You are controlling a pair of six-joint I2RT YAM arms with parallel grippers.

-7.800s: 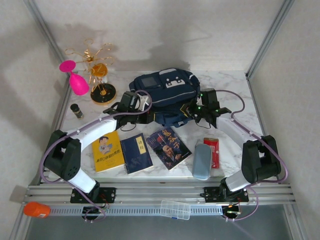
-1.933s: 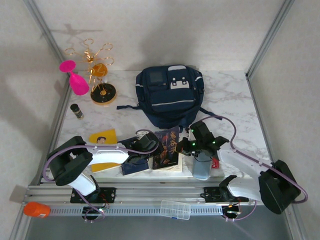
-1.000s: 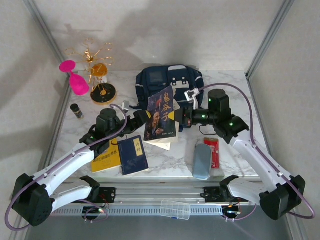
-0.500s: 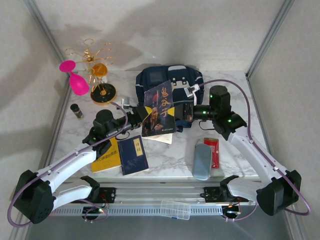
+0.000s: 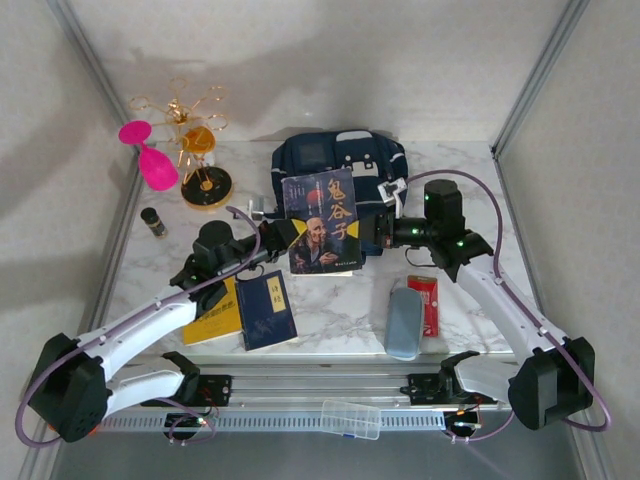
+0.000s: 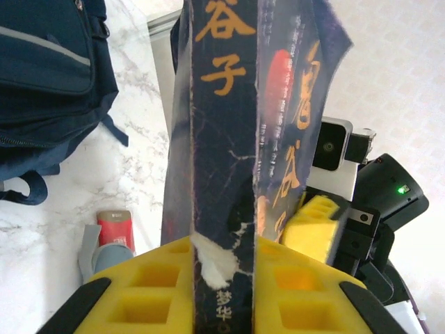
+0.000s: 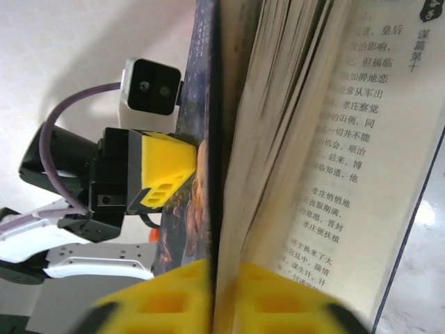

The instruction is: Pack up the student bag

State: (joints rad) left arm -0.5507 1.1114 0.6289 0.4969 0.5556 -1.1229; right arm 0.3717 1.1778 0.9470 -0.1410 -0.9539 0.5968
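Marble surface (image 5: 330, 300), plain white walls all round. Far left: pink goblet (image 5: 152, 162), gold wire rack (image 5: 195, 140), small dark jar (image 5: 153, 221). Nearer the front, yellow book (image 5: 215, 312) and blue book (image 5: 268, 308) lying flat side by side.

Left fingers (image 6: 156, 275) clamped across the spine side of a dark paperback (image 5: 322, 222), held upright in the air between the two arms. Right behind it, student bag (image 5: 355, 160), lying at the back middle of the surface with its front panel up. Zip open or shut: no telling from here.

Right fingers (image 7: 177, 289) pinched on the paperback's front cover, pages fanning loose beside them. Further right, grey case (image 5: 403, 320) with a red pack (image 5: 425, 303) just beside it.

Bag, at a guess: soft and floppy, fairly light, mouth likely to sag shut. Best taken by the zip edge or the top loop, not the smooth front fabric. Probably needs one arm propping the mouth open for loading the paperback.
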